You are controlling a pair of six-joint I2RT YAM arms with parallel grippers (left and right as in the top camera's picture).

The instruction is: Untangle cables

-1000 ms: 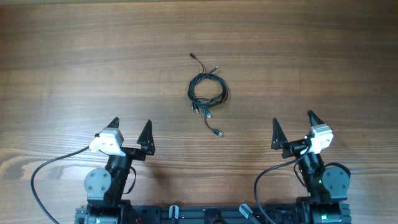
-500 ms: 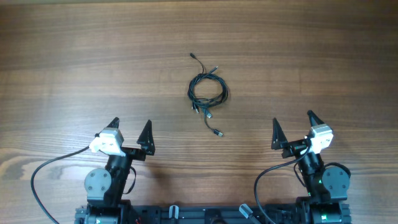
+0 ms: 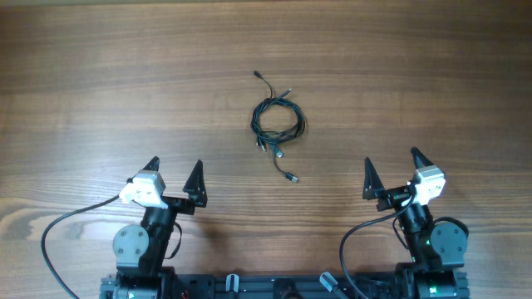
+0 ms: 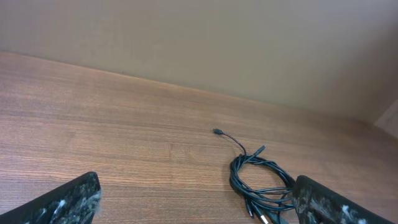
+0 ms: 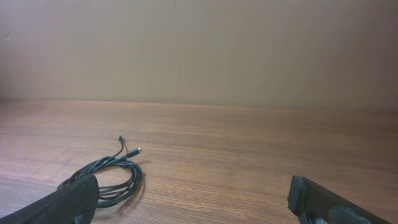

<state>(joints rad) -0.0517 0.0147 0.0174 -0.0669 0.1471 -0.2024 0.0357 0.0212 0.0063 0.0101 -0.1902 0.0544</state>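
Wood-grain bench (image 3: 100, 83) fills the overhead view; a plain beige wall backs both wrist views. Strand count and plug types cannot be made out. The left wrist view cuts off the coil's lower edge; in the right wrist view a finger hides part of it. Cables (image 3: 278, 124): thin black cords in one small loose coil at mid-bench, well apart from both arms, with single ends trailing far and near. Left gripper (image 3: 175, 166): jaws apart, holding nothing. Right gripper (image 3: 391, 160): likewise.
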